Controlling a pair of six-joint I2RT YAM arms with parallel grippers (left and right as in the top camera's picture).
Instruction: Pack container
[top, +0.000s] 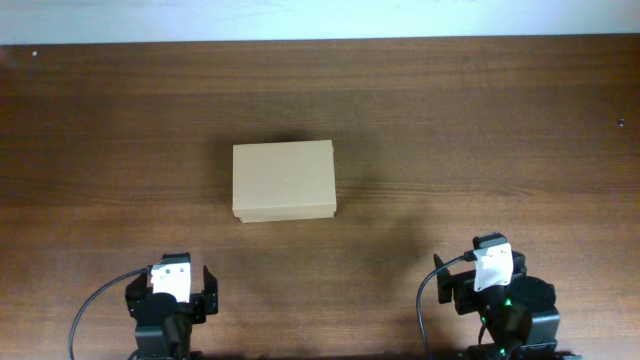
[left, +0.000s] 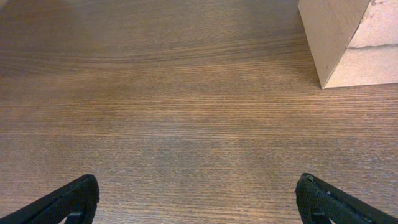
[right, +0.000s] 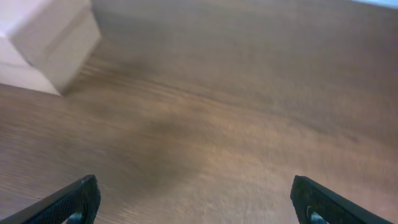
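Observation:
The container, a plain tan cardboard box with its lid shut, sits near the middle of the wooden table. Its corner shows at the top right of the left wrist view and at the top left of the right wrist view. My left gripper is open and empty near the front edge, left of the box and well short of it. My right gripper is open and empty near the front edge, to the right of the box. No blue item is in view.
The dark wooden table fills the view. A pale strip runs along its far edge.

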